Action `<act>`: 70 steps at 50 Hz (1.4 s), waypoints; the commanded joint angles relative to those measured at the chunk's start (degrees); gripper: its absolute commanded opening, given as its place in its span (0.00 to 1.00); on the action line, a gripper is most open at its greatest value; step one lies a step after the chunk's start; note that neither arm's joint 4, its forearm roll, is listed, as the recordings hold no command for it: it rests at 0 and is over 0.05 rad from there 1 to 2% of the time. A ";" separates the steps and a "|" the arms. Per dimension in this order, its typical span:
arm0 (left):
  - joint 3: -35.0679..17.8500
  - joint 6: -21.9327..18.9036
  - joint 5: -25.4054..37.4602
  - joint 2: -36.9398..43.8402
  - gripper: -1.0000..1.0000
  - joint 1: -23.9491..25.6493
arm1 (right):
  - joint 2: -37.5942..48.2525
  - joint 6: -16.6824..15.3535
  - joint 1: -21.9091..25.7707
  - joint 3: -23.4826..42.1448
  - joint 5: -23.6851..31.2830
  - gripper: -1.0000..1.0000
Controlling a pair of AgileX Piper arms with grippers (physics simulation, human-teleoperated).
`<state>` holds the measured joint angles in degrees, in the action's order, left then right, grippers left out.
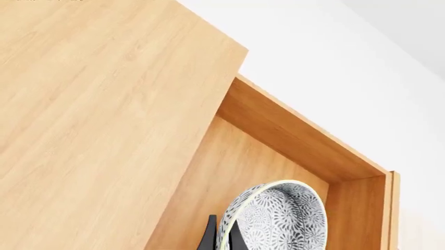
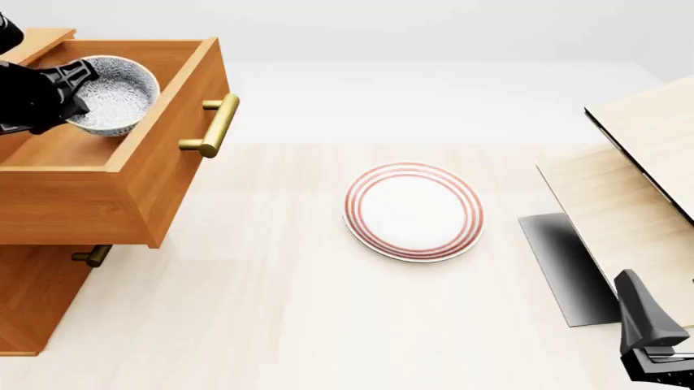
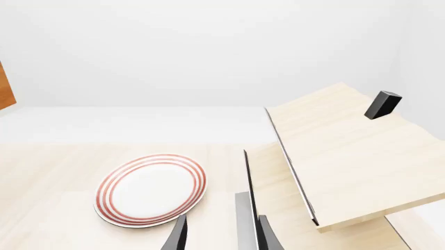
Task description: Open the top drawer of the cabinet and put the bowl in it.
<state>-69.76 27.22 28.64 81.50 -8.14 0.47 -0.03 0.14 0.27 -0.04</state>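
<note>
1. Top drawer (image 2: pixel 162 154) of the orange-brown wooden cabinet (image 2: pixel 32 292) stands pulled out, brass bar handle (image 2: pixel 214 126) forward.
2. Left hand (image 2: pixel 67 93) grips the rim of the grey-blue speckled round bowl (image 2: pixel 114 93), held inside the drawer.
3. Right hand (image 3: pixel 221 234), fingers narrowly parted and holding nothing, hangs near the pale wooden structure (image 2: pixel 639 179).
4. Red-ringed flat white plate (image 2: pixel 414 211) lies mid-surface.

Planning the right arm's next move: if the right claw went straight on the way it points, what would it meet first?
Probably the pale wooden structure, whose lower panel lies just beyond the right claw; depth is unclear.
</note>
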 commanded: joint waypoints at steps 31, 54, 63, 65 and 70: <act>-4.05 -2.82 6.29 -1.79 1.00 0.38 | -0.06 0.01 -0.03 -0.04 -0.02 1.00; -7.53 -5.17 11.46 -3.73 1.00 1.29 | -0.06 0.00 -0.02 -0.04 -0.02 1.00; -10.01 -6.24 14.36 -4.46 1.00 1.90 | -0.04 0.03 -0.07 -0.04 -0.01 1.00; -10.41 -6.51 15.21 -5.18 1.00 1.98 | -0.04 0.03 -0.07 -0.04 -0.01 1.00; -10.90 -6.71 16.52 -6.27 1.00 1.89 | -0.05 0.01 -0.03 -0.04 -0.02 1.00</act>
<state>-79.05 21.31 42.22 77.08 -6.48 0.47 -0.03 0.14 0.27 -0.04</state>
